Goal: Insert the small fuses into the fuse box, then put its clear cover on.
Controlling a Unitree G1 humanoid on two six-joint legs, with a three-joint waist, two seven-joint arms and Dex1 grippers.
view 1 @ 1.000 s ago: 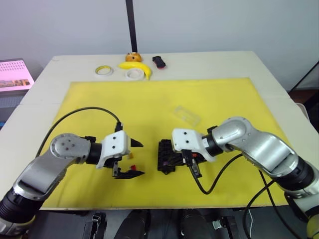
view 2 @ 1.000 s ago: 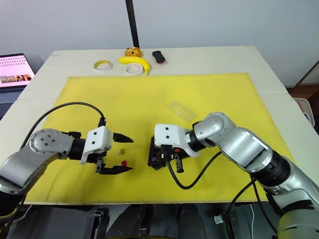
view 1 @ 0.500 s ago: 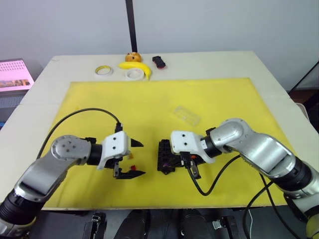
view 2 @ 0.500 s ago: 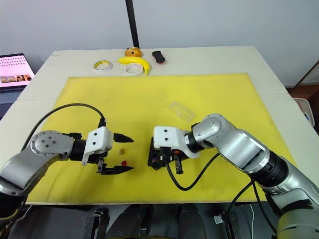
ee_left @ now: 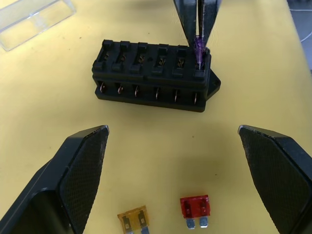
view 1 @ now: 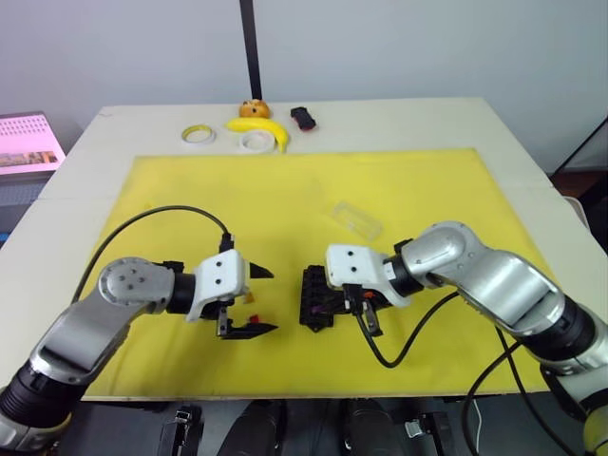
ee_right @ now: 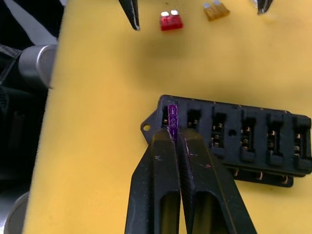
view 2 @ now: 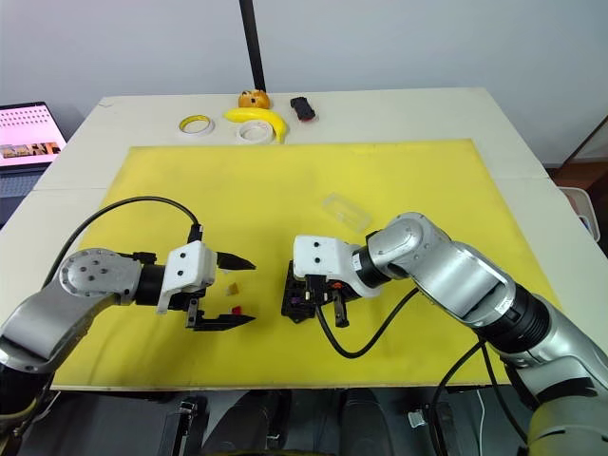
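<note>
Pinching one translucent purple fuse (ee_right: 172, 120) between its closed black fingers, the right pincer (ee_right: 174, 141) holds it at the end slot of the fuse box (ee_left: 153, 75), a black plastic block with one row of slots lying on the yellow mat (view 1: 313, 199). Nearby, the left pincer (view 2: 224, 291) stands spread wide and empty around two loose fuses, one red (ee_left: 196, 206), one amber (ee_left: 133, 221). One clear cover (view 1: 356, 219), a colourless rectangular lid, lies farther back on the mat. Two tape rolls (view 1: 198, 135) sit on the bench (view 1: 399, 119).
</note>
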